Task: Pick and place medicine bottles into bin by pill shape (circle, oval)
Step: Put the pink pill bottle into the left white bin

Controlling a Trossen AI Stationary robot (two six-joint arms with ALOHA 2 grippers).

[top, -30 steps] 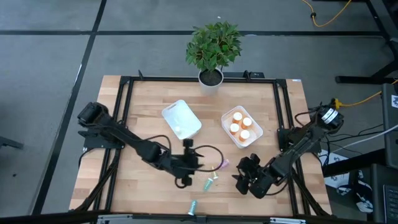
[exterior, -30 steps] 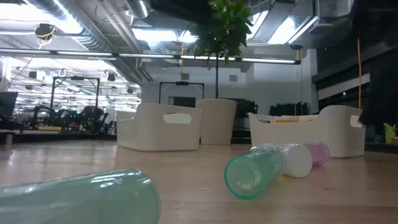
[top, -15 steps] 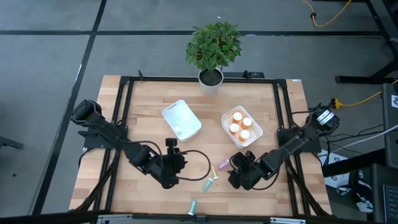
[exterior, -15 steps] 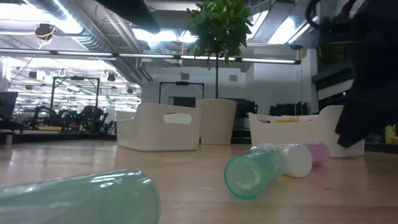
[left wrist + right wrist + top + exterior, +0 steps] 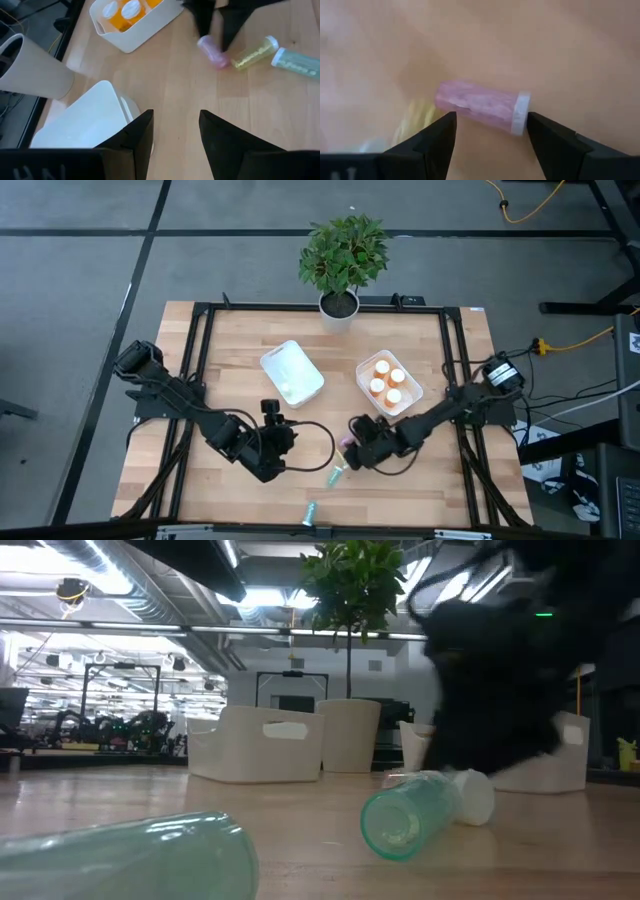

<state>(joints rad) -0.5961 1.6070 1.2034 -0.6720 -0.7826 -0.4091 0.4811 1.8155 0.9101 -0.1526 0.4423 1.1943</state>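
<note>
The right pincer [image 5: 490,132], spread, straddles the small purple plastic white-capped bottle [image 5: 482,106] lying on the wooden worktop [image 5: 240,340]; closing off-centre could roll it away.

Potted plant [image 5: 343,258] at table's [image 5: 230,360] far edge.

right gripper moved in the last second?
Yes. The right gripper moved left across the table, away from the right rail, now open over the lying purple bottle, below the white bin holding orange bottles.
</note>
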